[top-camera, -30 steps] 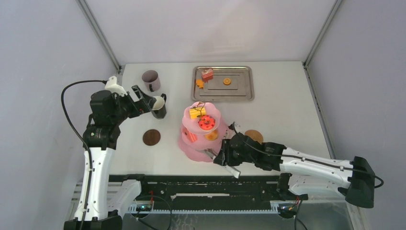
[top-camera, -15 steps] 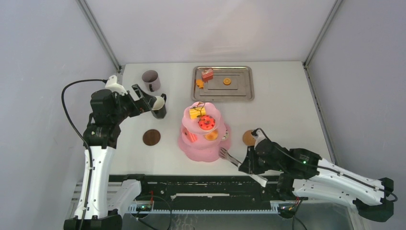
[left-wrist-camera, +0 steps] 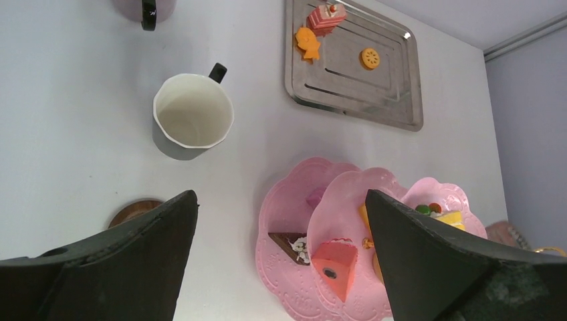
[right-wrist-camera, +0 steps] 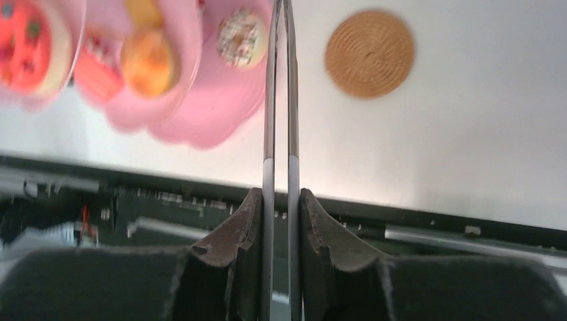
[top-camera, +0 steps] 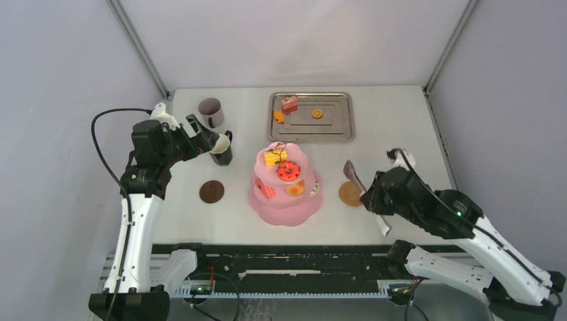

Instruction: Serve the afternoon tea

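Observation:
The pink three-tier stand stands mid-table and holds several toy cakes, among them a red tart and a yellow cake. On the steel tray lie a pink cake, an orange fish pastry and an orange cookie. My left gripper is open, raised beside the black mug. The mauve mug stands behind it. My right gripper is shut on metal tongs, whose arms are squeezed close. Their tip hangs above the right coaster, right of the stand.
A second brown coaster lies left of the stand, in front of the black mug. The black frame rail runs along the table's near edge. Grey walls close in the left, right and back.
My right arm has swung from the stand's front edge out to the right and lifted the tongs, squeezing them tighter. The left arm has barely shifted.

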You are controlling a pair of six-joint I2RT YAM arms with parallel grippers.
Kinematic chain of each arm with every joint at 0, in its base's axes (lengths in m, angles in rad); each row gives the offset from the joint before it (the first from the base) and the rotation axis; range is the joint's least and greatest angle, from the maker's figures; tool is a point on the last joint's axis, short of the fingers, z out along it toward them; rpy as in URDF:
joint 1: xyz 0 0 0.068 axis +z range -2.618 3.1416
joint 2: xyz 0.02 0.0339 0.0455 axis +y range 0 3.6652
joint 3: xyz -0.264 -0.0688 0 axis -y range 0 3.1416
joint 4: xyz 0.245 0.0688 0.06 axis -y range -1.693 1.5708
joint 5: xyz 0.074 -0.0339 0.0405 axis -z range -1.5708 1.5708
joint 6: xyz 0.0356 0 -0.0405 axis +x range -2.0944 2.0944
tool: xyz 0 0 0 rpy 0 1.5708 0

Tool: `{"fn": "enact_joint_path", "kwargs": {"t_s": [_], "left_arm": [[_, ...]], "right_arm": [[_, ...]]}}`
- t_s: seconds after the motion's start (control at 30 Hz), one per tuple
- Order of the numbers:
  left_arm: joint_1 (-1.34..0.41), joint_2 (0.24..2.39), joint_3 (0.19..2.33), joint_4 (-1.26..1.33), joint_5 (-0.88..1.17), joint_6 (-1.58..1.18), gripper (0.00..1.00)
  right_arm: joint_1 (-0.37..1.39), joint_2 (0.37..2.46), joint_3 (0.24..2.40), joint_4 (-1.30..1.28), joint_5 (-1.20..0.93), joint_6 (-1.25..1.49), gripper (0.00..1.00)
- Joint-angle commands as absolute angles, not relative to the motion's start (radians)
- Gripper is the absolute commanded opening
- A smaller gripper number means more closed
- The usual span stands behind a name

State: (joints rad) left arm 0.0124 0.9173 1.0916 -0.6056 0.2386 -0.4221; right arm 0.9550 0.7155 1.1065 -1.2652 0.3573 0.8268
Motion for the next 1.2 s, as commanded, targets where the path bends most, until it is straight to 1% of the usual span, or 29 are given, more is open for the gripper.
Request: {"fn": "enact_joint_path", "kwargs": {"t_s": [0.0,0.1,0.17,0.2,0.23,0.43,0.6,0.77,0.87,1.0,1.17], "left_arm": [[0.008,0.933,1.089,-0.566,0.207,-0.434,1.00],[0.009,0.949,1.116,-0.600,0.171,-0.412,1.00],[0.009,0.956,1.125,-0.615,0.156,-0.399,1.00],[0.008,0.961,1.129,-0.618,0.150,-0.396,1.00],[0.008,0.968,1.134,-0.618,0.149,-0.392,1.00],[0.009,0.952,1.115,-0.522,0.124,-0.388,1.00],[0.014,1.025,1.201,-0.577,0.110,-0.380,1.00],[0.015,1.075,1.235,-0.583,0.093,-0.389,1.00],[0.014,1.120,1.272,-0.592,0.079,-0.397,1.00],[0.015,1.175,1.323,-0.599,0.090,-0.408,1.00],[0.014,1.212,1.358,-0.614,0.076,-0.407,1.00]], "right_arm": [[0.677,0.806,1.136,-1.032,0.259,0.553,0.02],[0.488,0.887,1.135,-0.844,0.034,0.463,0.05],[0.425,0.966,1.157,-0.747,-0.045,0.443,0.08],[0.409,1.014,1.174,-0.708,-0.072,0.435,0.11],[0.399,1.069,1.197,-0.668,-0.098,0.425,0.12],[0.402,1.414,1.396,-0.589,-0.153,0.349,0.16],[0.409,1.666,1.576,-0.609,-0.169,0.221,0.24],[0.406,1.864,1.752,-0.639,-0.202,0.127,0.35],[0.419,1.932,1.791,-0.621,-0.209,0.058,0.40],[0.416,1.988,1.807,-0.576,-0.228,0.042,0.47],[0.414,2.042,1.831,-0.528,-0.261,0.058,0.49]]}}
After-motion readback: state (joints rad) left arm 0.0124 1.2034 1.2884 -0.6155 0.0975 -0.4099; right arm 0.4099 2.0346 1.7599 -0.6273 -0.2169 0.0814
